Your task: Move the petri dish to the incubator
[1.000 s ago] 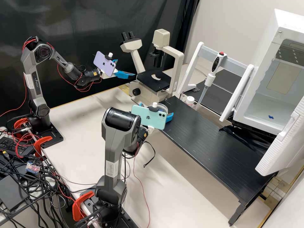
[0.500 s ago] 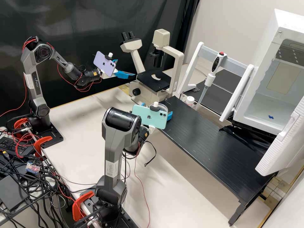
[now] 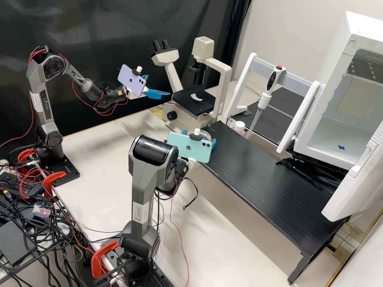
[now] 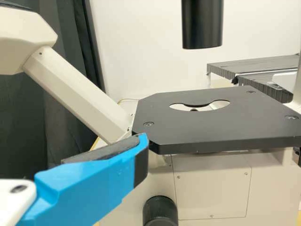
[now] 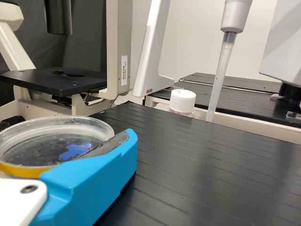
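We have one petri dish at the black counter's end by the microscope, gripped in our right claw; our left claw is open near that microscope. Between dish and incubator, we've a white stand carrying a pipette. The incubator door hangs open. We count one microscope, one stand, one pipette, one white-capped bottle, one incubator, two claws.

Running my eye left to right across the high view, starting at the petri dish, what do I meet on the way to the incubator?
Petri dish → white-capped bottle → pipette → incubator.
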You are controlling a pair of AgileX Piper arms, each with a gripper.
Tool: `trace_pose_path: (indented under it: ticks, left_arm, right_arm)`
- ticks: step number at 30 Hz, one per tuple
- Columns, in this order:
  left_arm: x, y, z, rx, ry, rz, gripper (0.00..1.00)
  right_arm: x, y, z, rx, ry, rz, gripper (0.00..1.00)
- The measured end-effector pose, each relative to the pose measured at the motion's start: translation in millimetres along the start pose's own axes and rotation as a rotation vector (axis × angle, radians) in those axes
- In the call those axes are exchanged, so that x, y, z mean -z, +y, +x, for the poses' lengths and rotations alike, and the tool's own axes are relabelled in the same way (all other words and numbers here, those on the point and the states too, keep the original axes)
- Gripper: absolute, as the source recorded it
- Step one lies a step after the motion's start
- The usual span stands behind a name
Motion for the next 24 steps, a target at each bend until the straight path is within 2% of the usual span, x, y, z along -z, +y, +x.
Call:
trace_pose_path:
  ticks: [17,24]
  left_arm:
    - [0,0.0,0,0.000,0.000,0.000,1.00]
    - [0,0.0,0,0.000,0.000,0.000,1.00]
  right_arm:
    - [-4,2,-2,0.000,-0.011,0.000,0.00]
    - [-16,23,-20,-0.075,-0.053,-0.007,0.00]
